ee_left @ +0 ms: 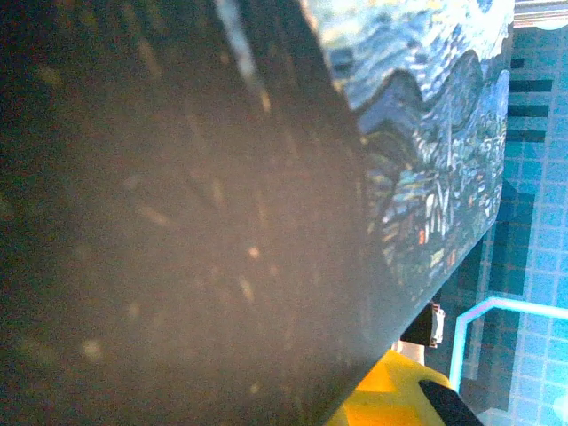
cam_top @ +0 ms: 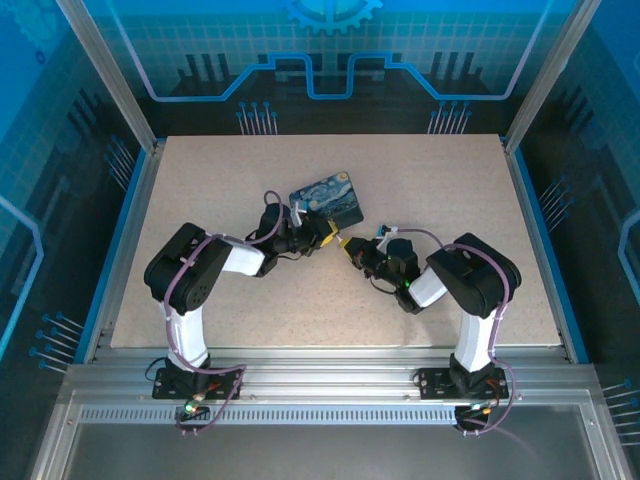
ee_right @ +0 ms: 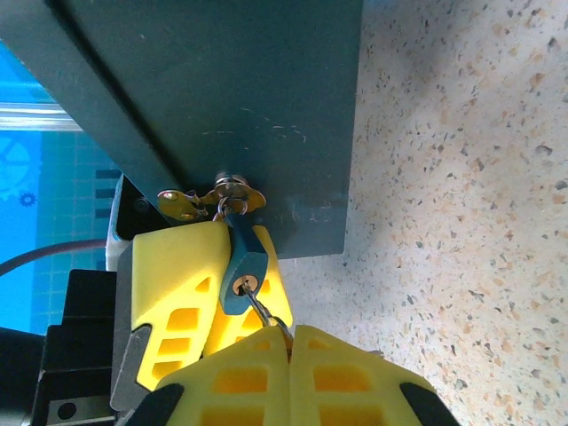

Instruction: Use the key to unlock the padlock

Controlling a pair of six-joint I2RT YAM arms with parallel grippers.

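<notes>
The padlock (ee_right: 238, 266), a small blue-grey block, hangs from the brass clasp (ee_right: 232, 191) of the dark-blue night-sky box (cam_top: 327, 198). My left gripper (cam_top: 326, 236) is shut on the padlock, with one yellow finger (ee_right: 173, 284) on each side of it. The thin metal key (ee_right: 260, 306) sits in the keyhole at the padlock's lower end. My right gripper (ee_right: 290, 335) is shut on the key's other end, directly below the padlock. In the left wrist view the box (ee_left: 426, 133) is tilted up close, with one yellow pad (ee_left: 390, 399) at the bottom.
The speckled tabletop (cam_top: 440, 190) lies bare to the right of the box and behind it. Blue panels with metal posts (cam_top: 110, 80) wall the table on three sides. Both arms meet near the table's middle, their grippers almost touching.
</notes>
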